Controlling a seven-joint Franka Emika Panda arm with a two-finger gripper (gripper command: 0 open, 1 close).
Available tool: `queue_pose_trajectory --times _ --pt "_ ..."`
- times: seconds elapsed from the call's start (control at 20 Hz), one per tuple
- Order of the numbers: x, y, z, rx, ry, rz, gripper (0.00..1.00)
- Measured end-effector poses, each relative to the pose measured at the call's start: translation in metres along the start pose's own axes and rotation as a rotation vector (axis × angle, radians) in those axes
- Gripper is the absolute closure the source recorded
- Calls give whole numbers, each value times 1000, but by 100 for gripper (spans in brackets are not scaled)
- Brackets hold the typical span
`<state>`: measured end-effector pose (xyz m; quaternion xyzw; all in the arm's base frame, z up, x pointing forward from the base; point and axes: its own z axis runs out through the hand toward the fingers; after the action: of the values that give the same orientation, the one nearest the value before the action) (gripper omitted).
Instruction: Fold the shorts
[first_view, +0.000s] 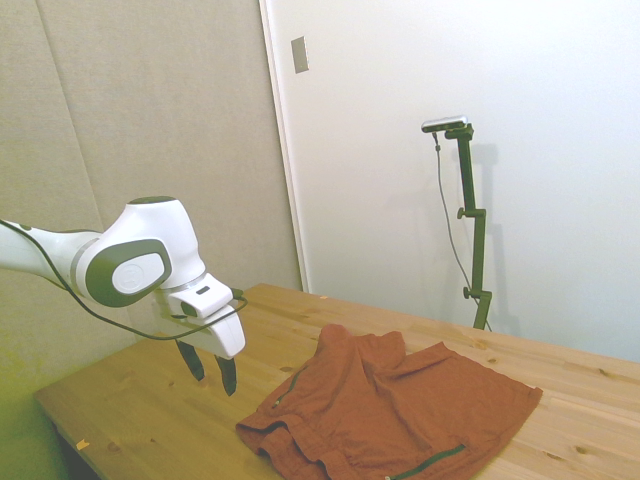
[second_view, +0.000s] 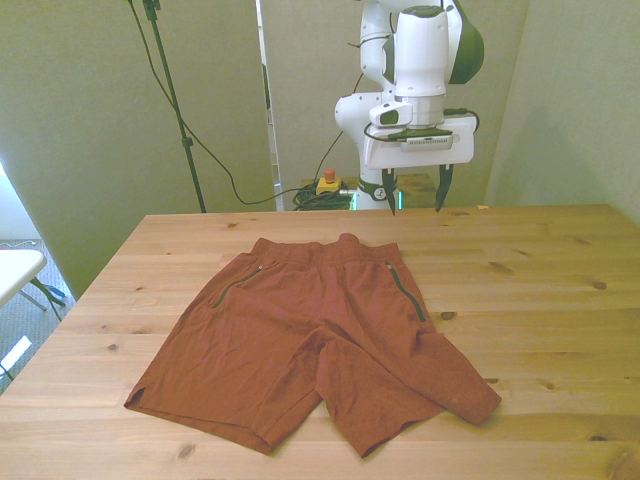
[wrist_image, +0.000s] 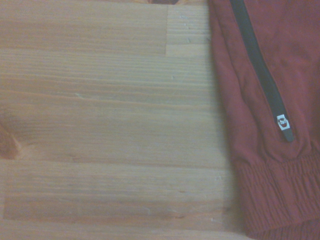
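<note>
One pair of shorts (second_view: 310, 340) lies spread flat on the table (second_view: 540, 300), waistband toward the far edge and both legs reaching toward the near edge, not yet folded. The claw (second_view: 413, 191) hangs above the bare wood just past the waistband, toward the front view's right, its two fingers spread apart and holding nothing. A good first fold likely means coming down on an outer corner of the cloth, pinching only the top layers, then carrying that edge across onto the other half without dragging the whole garment. In the wrist view only the waistband corner (wrist_image: 280, 195) and a dark zipper (wrist_image: 262, 70) show. The side view cuts off the near leg, and bunched wrinkles there hide how the layers lie.
</note>
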<state>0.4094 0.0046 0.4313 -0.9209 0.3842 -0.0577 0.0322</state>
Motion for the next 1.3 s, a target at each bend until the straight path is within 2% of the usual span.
queue_pose_trajectory --times 0.1,0.25,0.7,0.8,1.0,1.3 --pt "1 0 1 -6 3 -4 0" --pt "8 -5 4 -68 75 -27 0" --pt "-25 -64 33 -393 421 -195 0" --pt "-38 -74 42 -447 449 -216 0" --pt "-56 -84 59 -500 466 -236 0" --pt "-53 -75 79 -559 490 -242 0"
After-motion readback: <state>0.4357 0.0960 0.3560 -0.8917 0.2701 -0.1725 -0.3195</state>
